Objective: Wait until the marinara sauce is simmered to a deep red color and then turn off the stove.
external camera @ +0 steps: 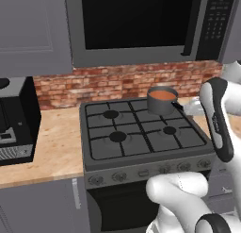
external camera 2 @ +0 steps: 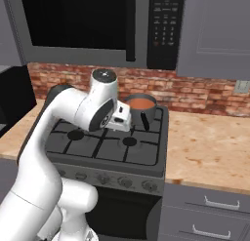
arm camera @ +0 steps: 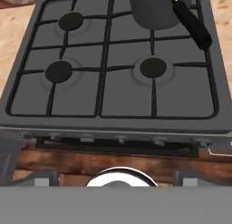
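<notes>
you're waiting: marinara sauce [external camera: 163, 94] looks orange-red, not deep red. gripper spread can't be told. next, reach a stove [external camera: 141, 133] knob.

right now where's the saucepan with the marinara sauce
The saucepan sits on the stove's back right burner in the left base view, below the microwave, in front of the brick wall, its black handle pointing toward the stove's front right.
</notes>
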